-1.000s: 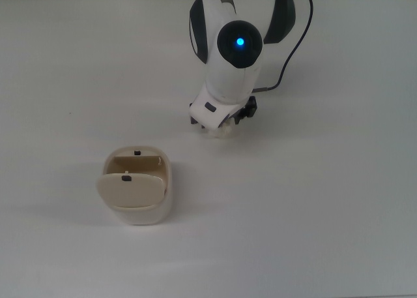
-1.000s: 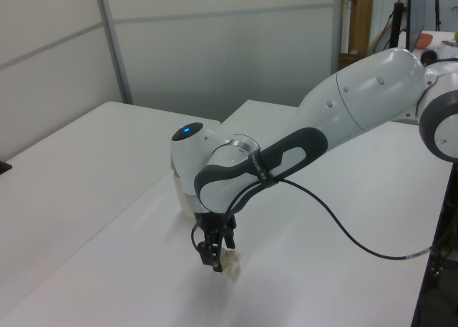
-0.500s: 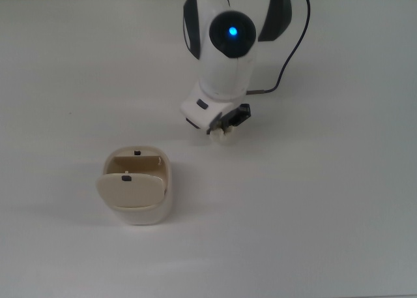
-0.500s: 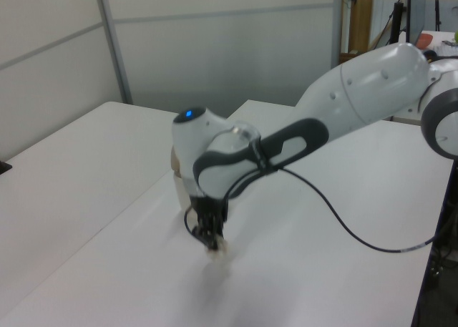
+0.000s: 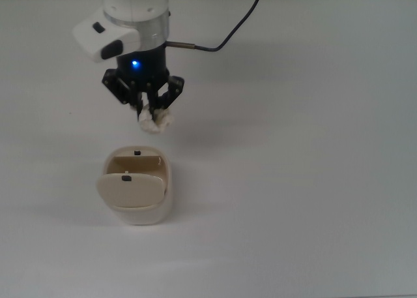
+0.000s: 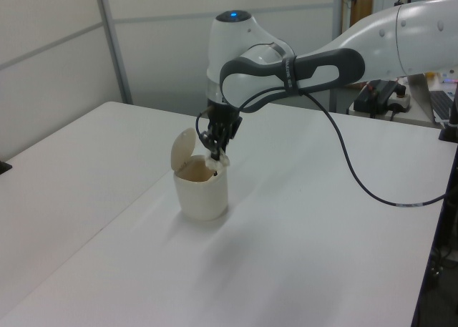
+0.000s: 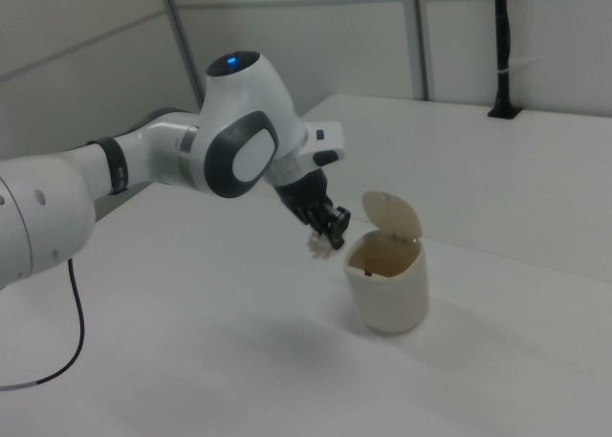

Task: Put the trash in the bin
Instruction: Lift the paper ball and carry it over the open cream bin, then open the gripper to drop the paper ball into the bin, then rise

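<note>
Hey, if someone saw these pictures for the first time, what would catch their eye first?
First, the white robot arm's end effector, raised off the table and pinching a small crumpled wad of off-white paper. Next, the small cream-beige plastic bin with its flap lid tipped open, standing on the white table just below the wad in the top view.

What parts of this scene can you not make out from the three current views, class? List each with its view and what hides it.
- Inside of the cream-beige plastic bin: in the top view the flap lid covers most of it; in the left and right views the wall hides the bottom.
- Crumpled off-white paper wad: the black hand hides its upper part in every view.
- Robot arm: its base is cut off by the frame edge in all three views.
</note>
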You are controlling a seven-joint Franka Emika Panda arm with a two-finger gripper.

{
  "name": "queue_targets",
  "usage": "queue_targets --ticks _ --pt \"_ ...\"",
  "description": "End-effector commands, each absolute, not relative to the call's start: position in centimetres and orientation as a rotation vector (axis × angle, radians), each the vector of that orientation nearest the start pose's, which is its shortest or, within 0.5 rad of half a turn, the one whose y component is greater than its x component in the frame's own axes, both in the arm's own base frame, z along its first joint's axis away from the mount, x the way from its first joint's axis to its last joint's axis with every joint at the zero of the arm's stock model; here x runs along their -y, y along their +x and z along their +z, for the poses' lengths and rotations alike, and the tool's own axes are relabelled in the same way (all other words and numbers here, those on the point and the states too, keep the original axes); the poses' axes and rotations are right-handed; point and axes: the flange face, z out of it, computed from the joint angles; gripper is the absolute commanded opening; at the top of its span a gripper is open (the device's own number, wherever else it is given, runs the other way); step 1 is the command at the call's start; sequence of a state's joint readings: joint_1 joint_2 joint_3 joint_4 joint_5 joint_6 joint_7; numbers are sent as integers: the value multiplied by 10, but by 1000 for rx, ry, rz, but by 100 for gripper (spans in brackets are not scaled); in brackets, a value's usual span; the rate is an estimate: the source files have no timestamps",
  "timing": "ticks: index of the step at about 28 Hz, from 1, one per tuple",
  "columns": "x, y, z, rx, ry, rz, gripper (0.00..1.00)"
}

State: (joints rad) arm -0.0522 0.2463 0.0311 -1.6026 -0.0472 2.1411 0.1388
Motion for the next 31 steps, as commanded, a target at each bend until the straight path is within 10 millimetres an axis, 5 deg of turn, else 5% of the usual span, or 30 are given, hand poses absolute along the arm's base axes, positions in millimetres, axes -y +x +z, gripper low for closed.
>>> queue_targets --ticks 1,7,9,10,11,12,23,31 --pt "24 689 496 -276 -3064 -653 7" --pt "38 700 481 -308 -3051 -738 13" --pt "41 703 476 -308 -3051 -756 28" --pt "44 703 476 -308 -3056 -760 41" --pt "47 703 476 -310 -3060 -761 65" --pt "49 703 475 -319 -3062 -759 100" --pt "37 700 476 -299 -3069 -714 100" --pt "4 670 487 -238 -3150 -365 100"
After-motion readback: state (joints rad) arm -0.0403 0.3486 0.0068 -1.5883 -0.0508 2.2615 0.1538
